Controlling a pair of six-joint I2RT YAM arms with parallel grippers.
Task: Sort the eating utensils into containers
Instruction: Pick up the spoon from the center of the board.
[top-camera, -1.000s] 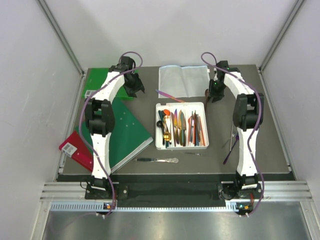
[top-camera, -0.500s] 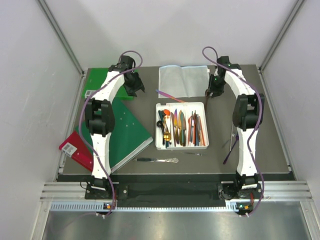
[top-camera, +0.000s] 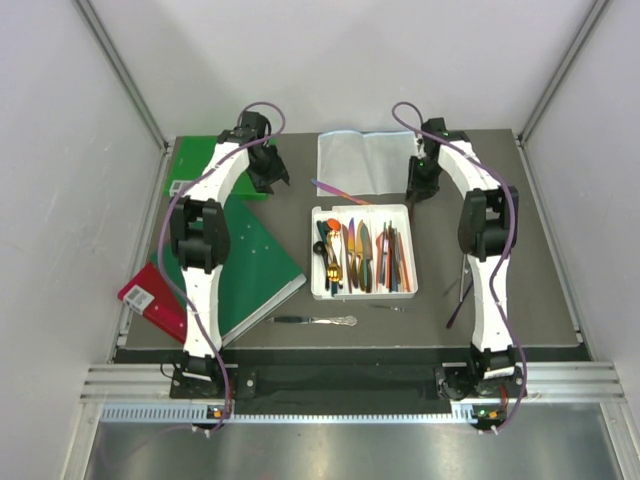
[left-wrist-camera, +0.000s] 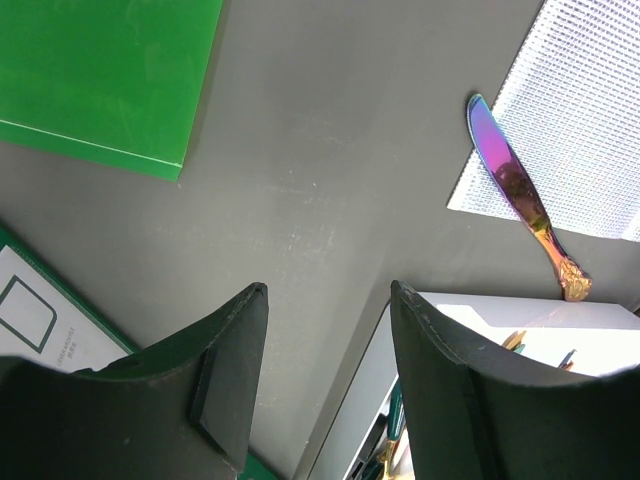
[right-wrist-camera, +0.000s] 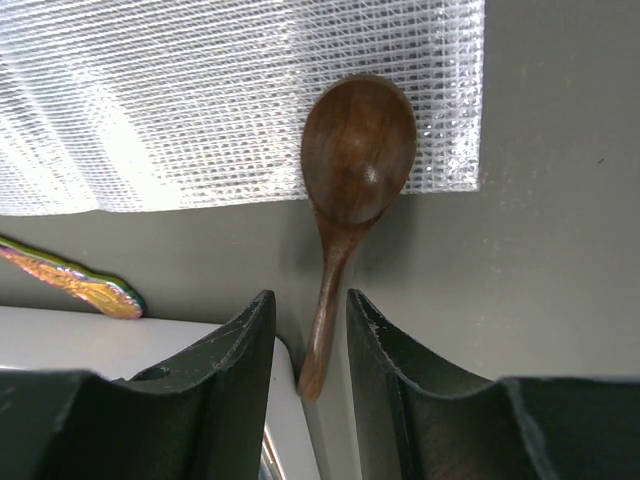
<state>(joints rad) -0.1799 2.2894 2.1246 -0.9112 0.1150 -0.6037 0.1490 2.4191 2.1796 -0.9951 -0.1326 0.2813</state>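
Observation:
The white tray (top-camera: 362, 210) sits mid-table with several colourful utensils (top-camera: 365, 255) in its long compartments. My right gripper (top-camera: 415, 193) hangs at the tray's far right corner. In the right wrist view its fingers (right-wrist-camera: 308, 297) are open and stand on either side of the handle of a brown wooden spoon (right-wrist-camera: 352, 165), with a gap on each side. The spoon's bowl lies on the edge of a mesh pouch (right-wrist-camera: 200, 90). An iridescent knife (top-camera: 335, 190) lies behind the tray, also in the left wrist view (left-wrist-camera: 520, 195). My left gripper (top-camera: 272, 183) is open and empty (left-wrist-camera: 328, 290) over bare table.
A silver knife (top-camera: 315, 321) lies in front of the tray, and thin utensils (top-camera: 462, 280) lie to its right by the right arm. Green books (top-camera: 250, 250) and a red one (top-camera: 150, 298) cover the left side. The clear mesh pouch (top-camera: 365, 160) lies at the back.
My right gripper has moved a little left, towards the tray's far right corner. The left arm has not moved.

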